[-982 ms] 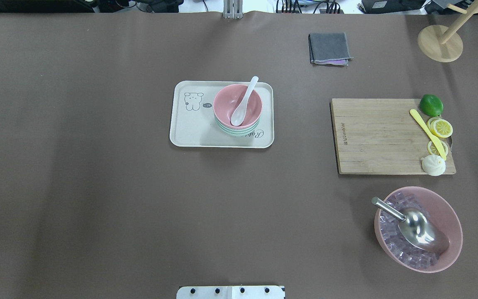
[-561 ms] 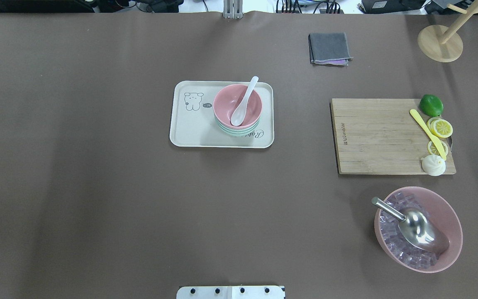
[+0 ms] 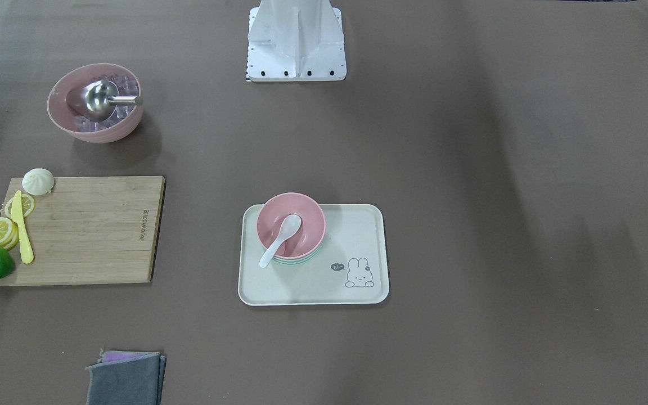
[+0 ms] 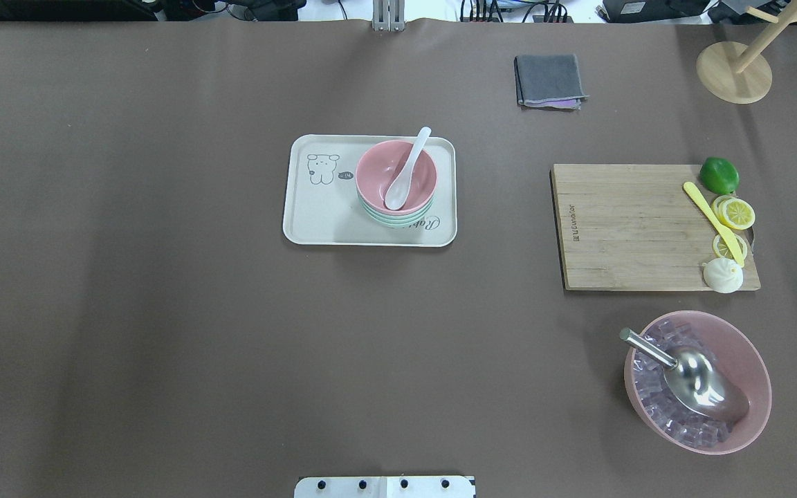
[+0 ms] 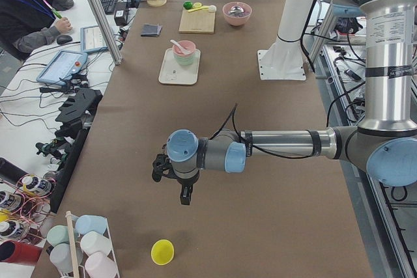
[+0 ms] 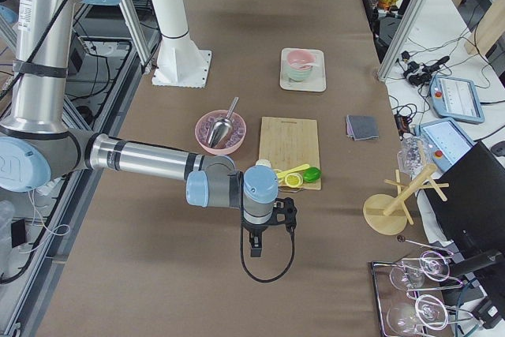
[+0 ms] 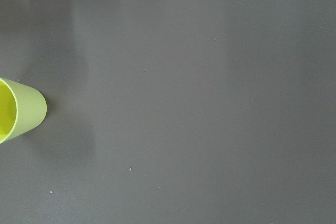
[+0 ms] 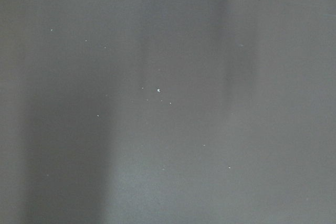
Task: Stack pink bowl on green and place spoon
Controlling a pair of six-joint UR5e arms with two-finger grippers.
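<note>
Nothing on the brown table (image 4: 163,311) has moved since a second ago. Both arms are parked well above the table at opposite ends of it, well apart from the work. The left gripper (image 5: 184,198) points down near a yellow cup (image 7: 23,111), and the right gripper (image 6: 256,247) hangs beyond the cutting board. Neither appears to hold anything, but I cannot tell how far their fingers are spread.

At mid-table sits a cream tray (image 4: 322,225). On it the pink bowl (image 4: 374,169) is nested in the green bowl (image 4: 398,220). The white spoon (image 4: 405,173) lies in the pink bowl, its handle over the far rim.

The task looks finished, so no further grasp seems needed.
</note>
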